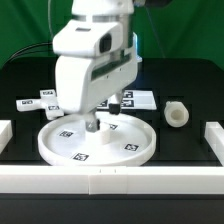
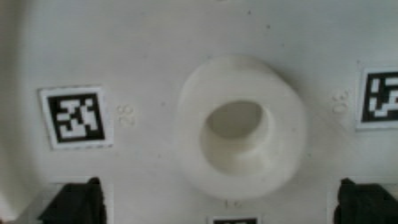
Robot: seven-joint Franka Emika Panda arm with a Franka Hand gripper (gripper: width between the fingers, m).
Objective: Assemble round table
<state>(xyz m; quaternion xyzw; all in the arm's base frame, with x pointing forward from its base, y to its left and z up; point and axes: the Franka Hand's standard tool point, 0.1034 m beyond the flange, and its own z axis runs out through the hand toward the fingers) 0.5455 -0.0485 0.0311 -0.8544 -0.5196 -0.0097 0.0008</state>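
Note:
The large rimmed round disc (image 1: 95,142) lies flat on the black table, with several square tags on its face. My gripper (image 1: 96,123) hangs straight down over the disc's centre, close to its surface. In the wrist view the disc's raised central hub with a hole (image 2: 240,125) sits just ahead of my gripper (image 2: 222,205). The fingers (image 2: 71,202) stand wide apart, open and empty. The short cylinder leg (image 1: 177,114) lies at the exterior view's right of the disc. The flat cross-shaped piece (image 1: 42,101) lies at the back left, partly hidden by the arm.
The marker board (image 1: 138,98) lies behind the disc. White border rails run along the front (image 1: 110,181), the left (image 1: 5,135) and the right (image 1: 214,138) of the table.

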